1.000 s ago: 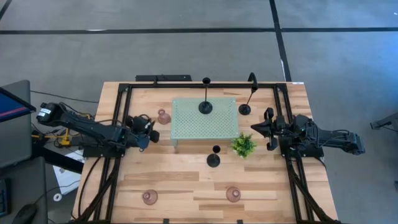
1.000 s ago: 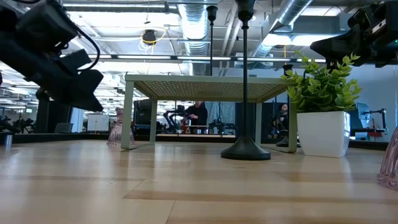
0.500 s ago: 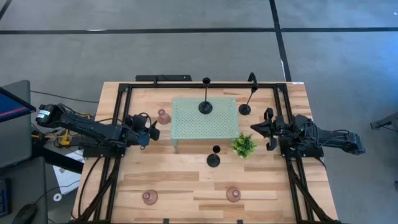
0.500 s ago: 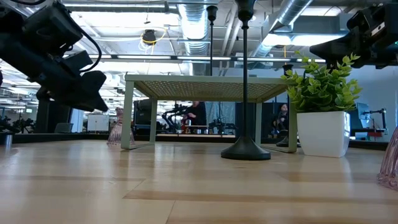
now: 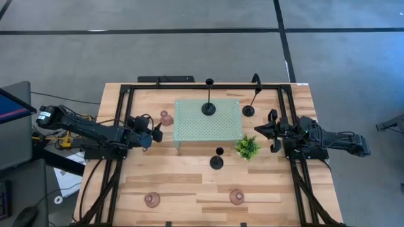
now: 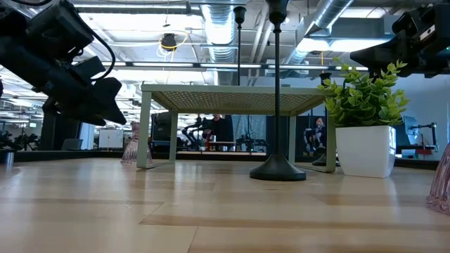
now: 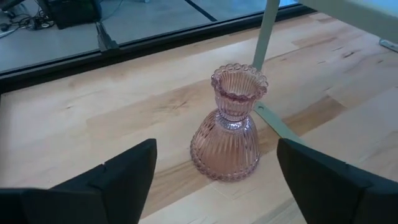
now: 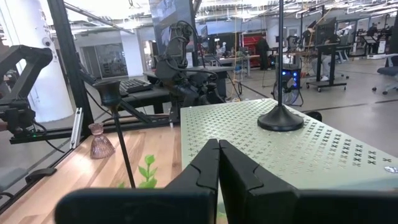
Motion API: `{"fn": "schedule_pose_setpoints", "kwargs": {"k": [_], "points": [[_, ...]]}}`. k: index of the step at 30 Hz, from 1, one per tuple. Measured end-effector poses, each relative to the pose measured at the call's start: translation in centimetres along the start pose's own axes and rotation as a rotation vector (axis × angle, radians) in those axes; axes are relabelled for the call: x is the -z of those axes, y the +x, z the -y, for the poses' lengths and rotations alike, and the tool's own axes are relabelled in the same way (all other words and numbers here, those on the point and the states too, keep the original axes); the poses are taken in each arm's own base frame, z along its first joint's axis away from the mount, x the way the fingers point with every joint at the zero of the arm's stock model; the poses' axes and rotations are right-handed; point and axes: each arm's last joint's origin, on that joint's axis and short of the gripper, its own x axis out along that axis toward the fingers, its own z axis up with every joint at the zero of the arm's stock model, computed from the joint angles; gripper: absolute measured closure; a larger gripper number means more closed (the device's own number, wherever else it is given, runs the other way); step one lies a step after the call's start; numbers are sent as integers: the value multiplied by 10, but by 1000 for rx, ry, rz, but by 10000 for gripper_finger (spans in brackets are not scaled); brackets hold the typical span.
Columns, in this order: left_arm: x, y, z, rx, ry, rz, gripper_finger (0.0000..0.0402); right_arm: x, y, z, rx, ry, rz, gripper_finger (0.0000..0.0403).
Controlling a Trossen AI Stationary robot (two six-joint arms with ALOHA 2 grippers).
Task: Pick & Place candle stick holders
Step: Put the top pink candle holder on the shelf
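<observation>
From above, the left gripper (image 5: 154, 130) sits near a pink holder (image 5: 166, 118), fingers spread (its wrist view shows them unclamped); the right gripper (image 5: 260, 129) is pressed together.

A black candle stick holder (image 6: 277, 166) stands before the green tray (image 6: 235, 96), beside a potted plant (image 6: 363, 133).

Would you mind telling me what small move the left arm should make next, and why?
Probably ease the left gripper forward around the pink holder: its fingers stand wide open, the holder stands upright between and just ahead of them, beside the tray's leg.
</observation>
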Motion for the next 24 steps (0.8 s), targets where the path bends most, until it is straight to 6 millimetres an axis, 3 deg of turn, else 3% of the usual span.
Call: {"fn": "schedule_pose_setpoints", "kwargs": {"k": [9,24], "points": [[-3,0,3,16,-45,27,48,0,0,0,0,0,0,403],[11,13,18,-10,28,19,77,0,0,0,2,0,1,403]]}}
